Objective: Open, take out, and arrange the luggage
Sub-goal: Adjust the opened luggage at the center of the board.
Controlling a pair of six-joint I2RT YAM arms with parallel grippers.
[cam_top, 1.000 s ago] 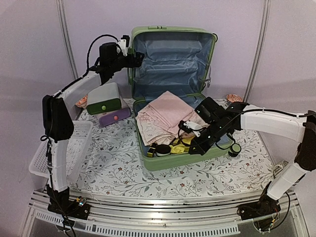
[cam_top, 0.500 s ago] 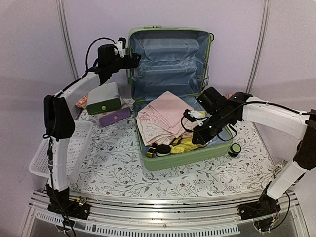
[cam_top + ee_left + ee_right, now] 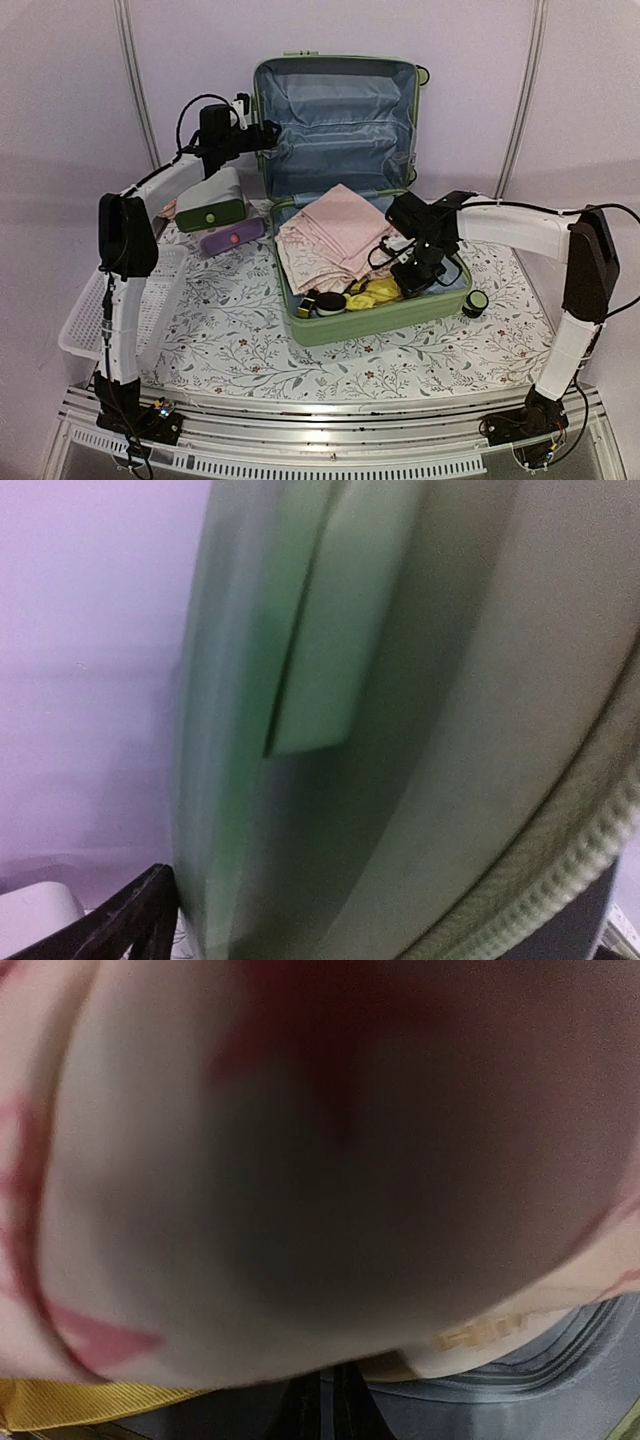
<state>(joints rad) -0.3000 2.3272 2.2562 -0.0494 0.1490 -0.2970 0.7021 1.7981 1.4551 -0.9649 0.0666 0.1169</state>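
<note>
The light-green luggage [image 3: 345,318] lies open on the table, its lid [image 3: 335,110] upright against the back wall. Inside are a folded pink cloth [image 3: 335,230], a yellow cloth [image 3: 377,292] and a black round item [image 3: 325,304]. My left gripper [image 3: 256,135] is at the lid's left edge. In the left wrist view the blurred green shell [image 3: 400,730] fills the frame between wide-apart fingers [image 3: 125,920]. My right gripper [image 3: 415,272] is down in the right side of the lower half. In the right wrist view its fingers [image 3: 305,1415] stand close together under a blurred white-and-red item [image 3: 300,1180].
A white-and-green drawer box [image 3: 210,200] and a purple item [image 3: 232,237] sit left of the luggage. A white perforated basket [image 3: 130,300] stands at the table's left edge. A small round wheel is on the luggage's right side.
The lid has swung further back with my left gripper at its edge. My right gripper has moved from the front rim back and down into the right side of the lower half.
</note>
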